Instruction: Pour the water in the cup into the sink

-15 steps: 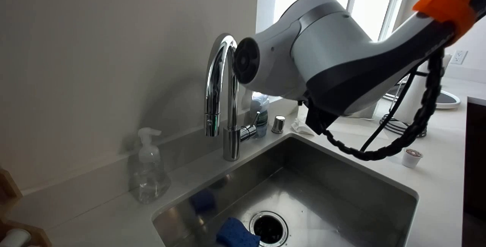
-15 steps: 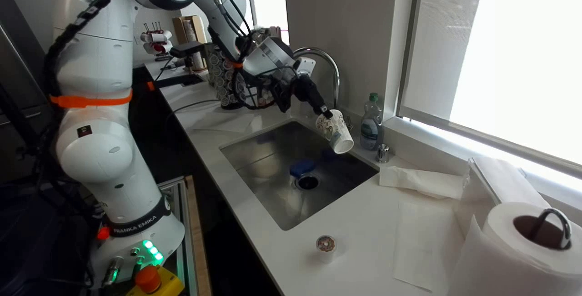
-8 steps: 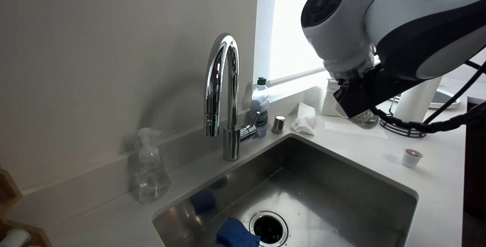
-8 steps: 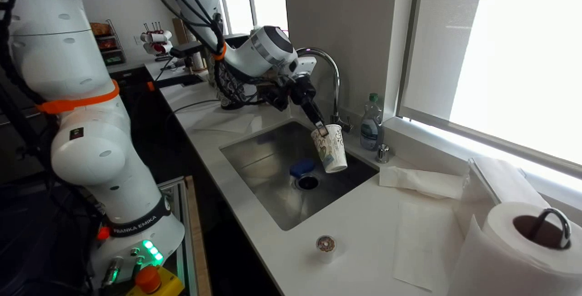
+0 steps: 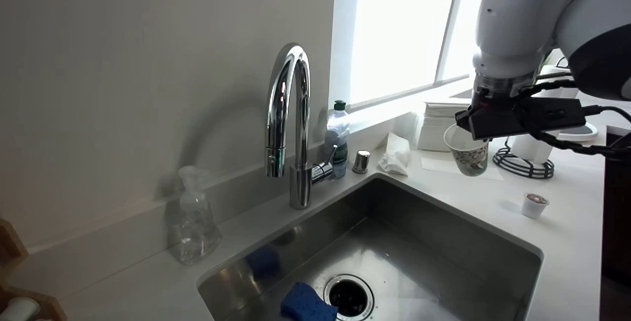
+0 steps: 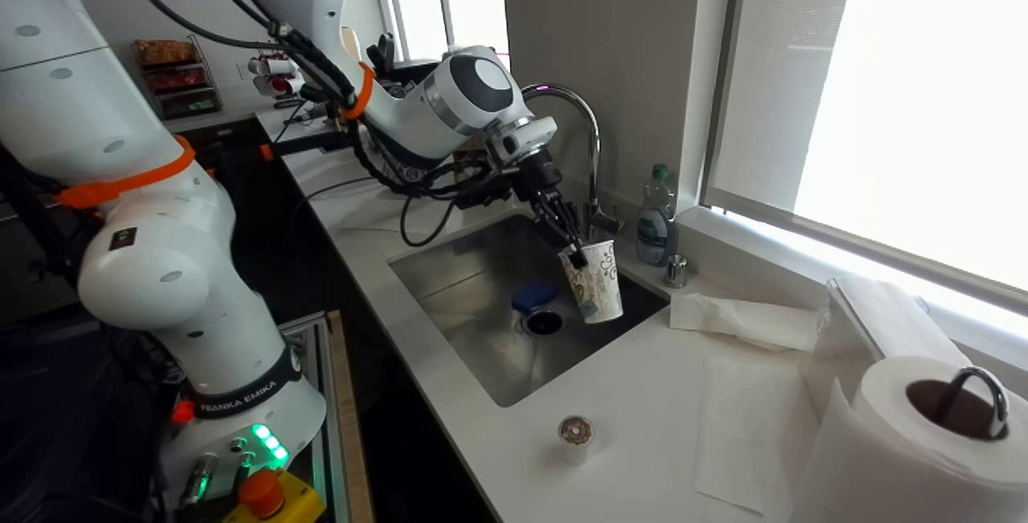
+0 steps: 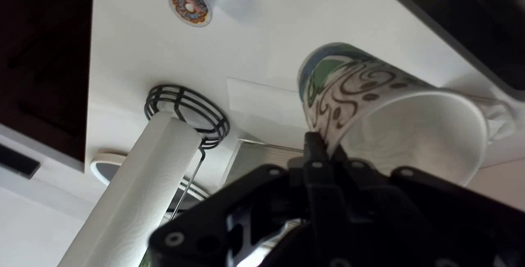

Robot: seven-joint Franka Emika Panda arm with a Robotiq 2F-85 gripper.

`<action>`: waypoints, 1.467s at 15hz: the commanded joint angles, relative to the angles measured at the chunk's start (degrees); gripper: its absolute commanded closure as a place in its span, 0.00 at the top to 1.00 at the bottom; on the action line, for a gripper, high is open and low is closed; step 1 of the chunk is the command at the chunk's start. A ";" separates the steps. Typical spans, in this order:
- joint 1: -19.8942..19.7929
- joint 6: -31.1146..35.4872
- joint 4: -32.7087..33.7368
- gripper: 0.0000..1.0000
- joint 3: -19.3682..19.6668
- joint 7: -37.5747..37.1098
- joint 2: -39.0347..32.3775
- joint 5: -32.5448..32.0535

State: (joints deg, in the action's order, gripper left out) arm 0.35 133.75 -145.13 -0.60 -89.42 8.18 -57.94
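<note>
The cup (image 6: 594,286) is whitish with a brown and green pattern and hangs in the air. It is slightly tilted, its wide rim up and its base down. In the wrist view the cup (image 7: 348,82) shows its pale inside; I cannot tell if water is in it. My gripper (image 6: 577,251) is shut on the cup's wall near the rim, one finger inside and one outside, as the wrist view (image 7: 328,150) shows. In an exterior view the cup (image 5: 471,157) shows in front of the counter beyond the steel sink (image 5: 409,271). The sink (image 6: 474,298) shows behind it elsewhere.
The arched faucet (image 5: 278,109) stands at the sink's back edge, near the arm. A blue sponge (image 5: 308,303) lies beside the drain (image 5: 349,297). A soap bottle (image 6: 656,222), a tiny pale cap-like pod (image 6: 576,436) and a paper towel roll (image 6: 923,435) stand on the counter.
The arm has moved away from the faucet, toward the paper towel side. The cup has turned from strongly tilted, base toward the camera, to nearly upright, and hangs lower in an exterior view.
</note>
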 commanded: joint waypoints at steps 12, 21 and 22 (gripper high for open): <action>-8.11 29.44 -9.87 0.04 7.09 -18.86 4.50 -10.90; 3.56 44.33 -13.70 0.01 20.69 3.19 -3.53 26.68; 6.21 44.82 -14.90 0.01 22.57 5.30 -3.56 31.13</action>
State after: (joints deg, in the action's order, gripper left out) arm -1.02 174.65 -156.65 15.65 -89.83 6.43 -38.04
